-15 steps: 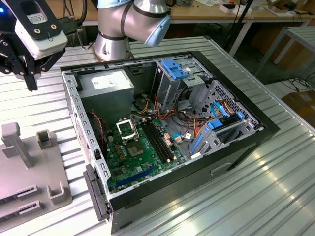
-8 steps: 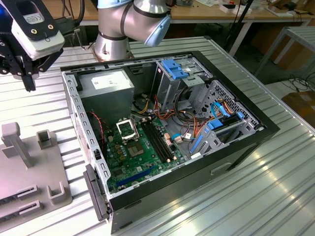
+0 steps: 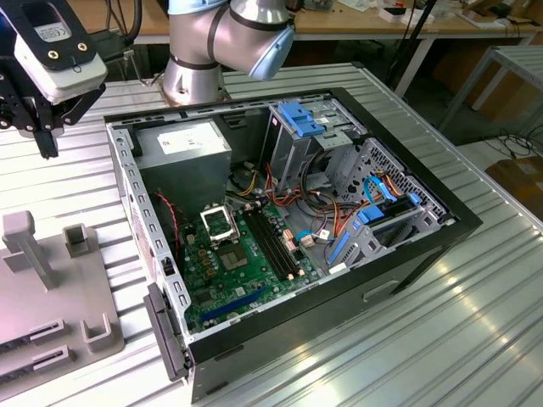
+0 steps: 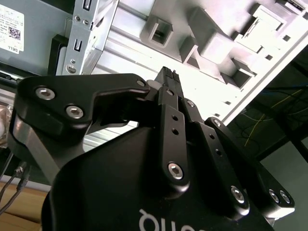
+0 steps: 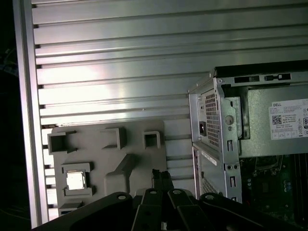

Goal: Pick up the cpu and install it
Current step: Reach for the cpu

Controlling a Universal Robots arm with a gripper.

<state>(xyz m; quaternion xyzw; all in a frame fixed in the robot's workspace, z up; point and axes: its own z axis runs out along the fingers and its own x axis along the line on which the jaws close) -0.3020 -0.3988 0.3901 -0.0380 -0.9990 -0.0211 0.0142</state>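
Observation:
The cpu, a small silver square with a thin green rim, lies flat in a recess of the grey fixture plate in the first wrist view. My gripper hangs high over the table, to the exterior view's left of the open computer case. Its black fingers are shut together with nothing between them, and they sit well above the plate. The second wrist view shows the closed fingertips against the plate's raised blocks. Inside the case, the black square socket sits on the green motherboard.
The grey fixture plate with upright posts lies on the ribbed metal table, left of the case. A silver power supply, blue drive brackets and loose cables crowd the case. The arm's base stands behind it.

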